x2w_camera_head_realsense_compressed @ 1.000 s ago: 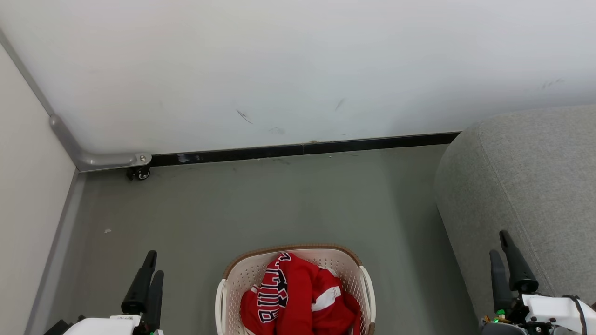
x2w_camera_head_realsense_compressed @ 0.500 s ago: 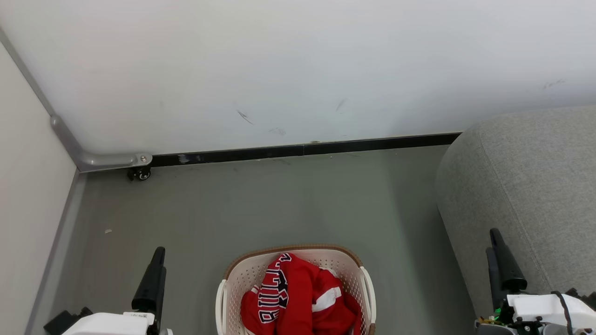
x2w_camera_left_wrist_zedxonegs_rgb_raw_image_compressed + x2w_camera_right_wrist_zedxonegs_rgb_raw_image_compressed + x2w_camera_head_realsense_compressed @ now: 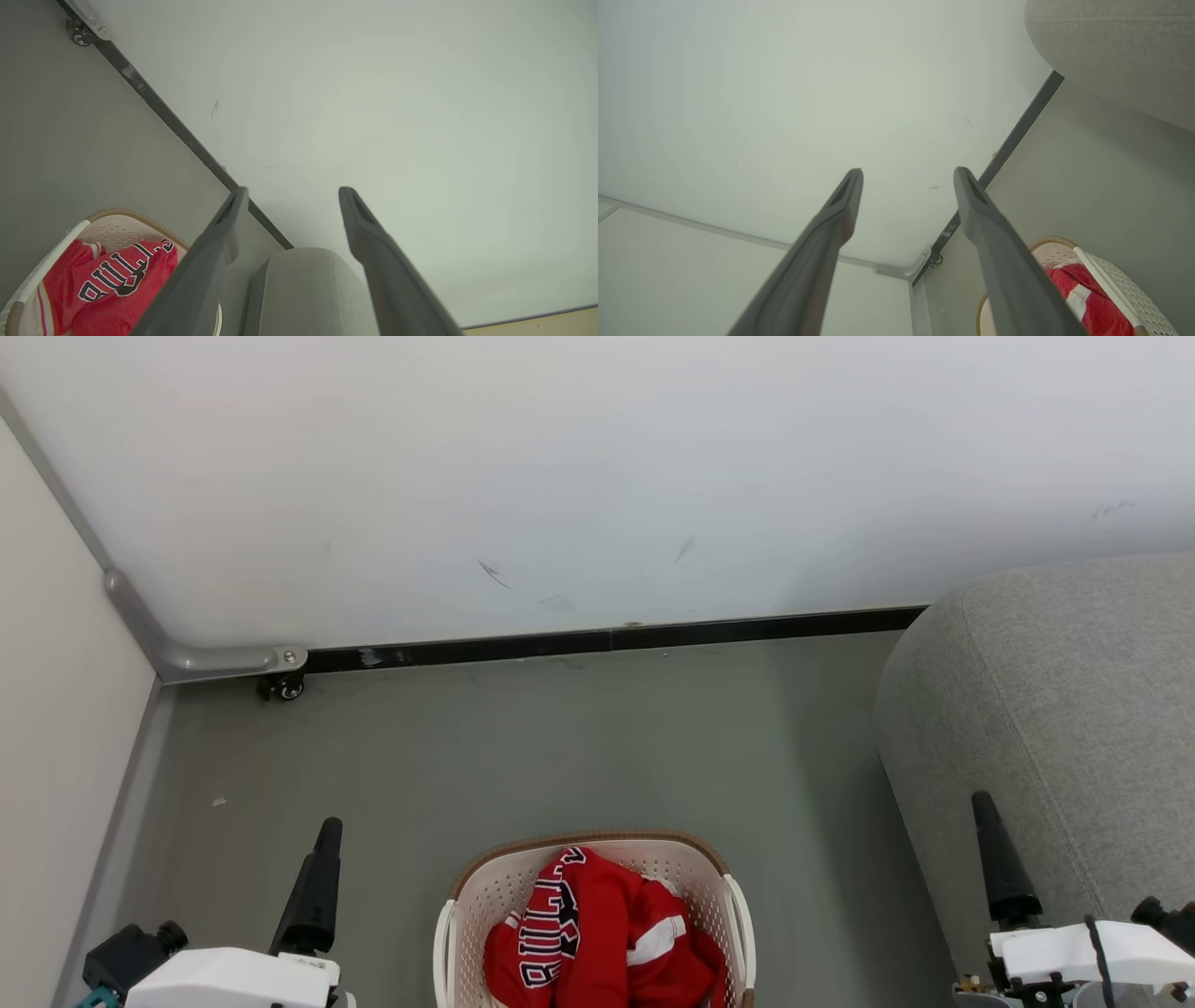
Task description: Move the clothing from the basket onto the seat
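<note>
ok, the next reach turns on this: the clothing sits in the basket on the floor, betw. your two arms and low at the bottom of the head view, so it's inboard of both tools. your left gripper is the nearer one. the right gripper hangs further out, over by the seat, well apart from the basket. both point fwd at the wall, not down at the pile, so i'd judge whichever arm you pick must swing inward and tip down first.

tool state: both grippers have their fingers spread wide, w/ nothing betw. them and nothing held.

pile: a red jersey w/ black-and-white lettering lies on top, bunched into a ridge running away from you, front to back. a white stripe shows on its right, prob. the shorts. it looks like thin, slick, floppy fabric, and i'd expect it to come up as a trailing bundle.

the basket is cream plastic full of small holes, w/ a brown rim and rounded corners. its near end is cut off by the frame, so you can't tell its full length. the seat is grey woven upholstery w/ a fat rounded edge, much bigger than the basket and off to your right. so the left arm is nearer the pick, the right nearer the drop.
</note>
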Robot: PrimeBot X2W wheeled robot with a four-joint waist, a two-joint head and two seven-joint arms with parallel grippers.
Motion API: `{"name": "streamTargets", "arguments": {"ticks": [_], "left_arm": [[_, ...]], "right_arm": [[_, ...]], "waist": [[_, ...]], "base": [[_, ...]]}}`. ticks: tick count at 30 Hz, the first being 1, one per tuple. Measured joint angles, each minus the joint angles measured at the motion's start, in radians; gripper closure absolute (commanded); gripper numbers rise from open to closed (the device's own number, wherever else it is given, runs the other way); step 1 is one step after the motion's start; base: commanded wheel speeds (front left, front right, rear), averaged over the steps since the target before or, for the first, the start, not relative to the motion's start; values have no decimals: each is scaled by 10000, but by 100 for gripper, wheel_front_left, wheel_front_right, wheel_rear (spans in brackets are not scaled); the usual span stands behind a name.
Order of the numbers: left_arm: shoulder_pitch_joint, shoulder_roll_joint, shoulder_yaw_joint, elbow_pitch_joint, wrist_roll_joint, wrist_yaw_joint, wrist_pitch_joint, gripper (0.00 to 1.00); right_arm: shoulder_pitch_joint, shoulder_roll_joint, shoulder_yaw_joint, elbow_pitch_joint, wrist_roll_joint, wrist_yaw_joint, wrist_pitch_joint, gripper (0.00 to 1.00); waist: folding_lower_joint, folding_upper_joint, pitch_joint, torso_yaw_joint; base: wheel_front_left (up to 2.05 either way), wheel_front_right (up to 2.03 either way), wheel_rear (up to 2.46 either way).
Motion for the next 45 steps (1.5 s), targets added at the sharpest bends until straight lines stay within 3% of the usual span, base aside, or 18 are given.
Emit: {"name": "streamTargets", "arguments": {"ticks": [10, 29, 45], "left_arm": [[0, 224, -497, -351, 2282, 347, -359, 0], [22, 491, -1319, -591, 5839, 1154, -970, 0], [190, 518, -1760, -587, 8238, 1758, -1586, 0]], "right_arm": [[-1, 13, 176, -44, -1724, 0, -316, 0], [1, 71, 366, 180, -4901, 0, -924, 0], [-7, 142, 270, 514, -7599, 2, -1271, 0]], "waist": [[11, 0, -55, 14], [-127, 0, 51, 20], [-151, 0, 110, 36]], "base": [[0, 0, 0], [0, 0, 0], [0, 0, 0]]}}
